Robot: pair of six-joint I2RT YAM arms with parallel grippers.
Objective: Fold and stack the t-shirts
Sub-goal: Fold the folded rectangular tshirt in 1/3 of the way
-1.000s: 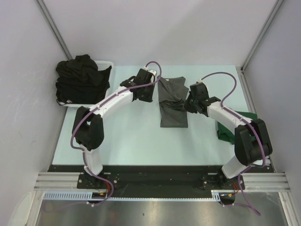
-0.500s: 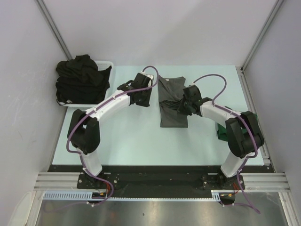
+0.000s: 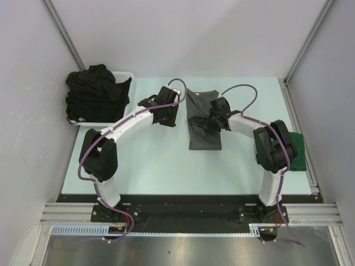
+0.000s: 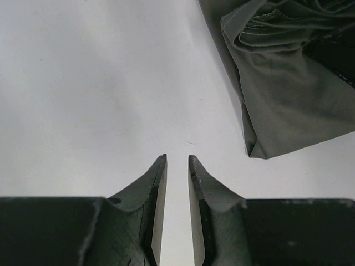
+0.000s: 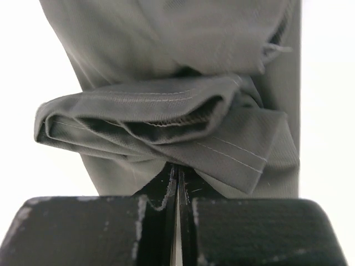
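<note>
On the worktop (image 3: 155, 160), seen from above, the right tool (image 3: 211, 121) has slid further left over the charcoal t-shirt (image 3: 204, 139), baring the green t-shirt (image 3: 297, 151); left wrist: the left tool (image 4: 177, 159) slightly parted, empty, beside the charcoal t-shirt; right wrist: the right tool pinched on its fold.

Here's the pale mint flat tabletop (image 3: 150, 160), smooth and matt, running between the grey walls. Dead centre lies the charcoal grey soft fabric t-shirt (image 3: 204, 136), a narrow strip running from the far side toward the near edge. Its near half lies flat against the surface, its far half is rumpled into raised folds. Far off to the left of that shirt and a touch further back, the white plastic basket (image 3: 125, 75) sits on the table's far left corner, heaped with black fabric t-shirts (image 3: 94, 91). Well to the right of the grey shirt and slightly nearer, the dark green fabric t-shirt (image 3: 297, 152) lies folded flat at the table's right edge.
</note>
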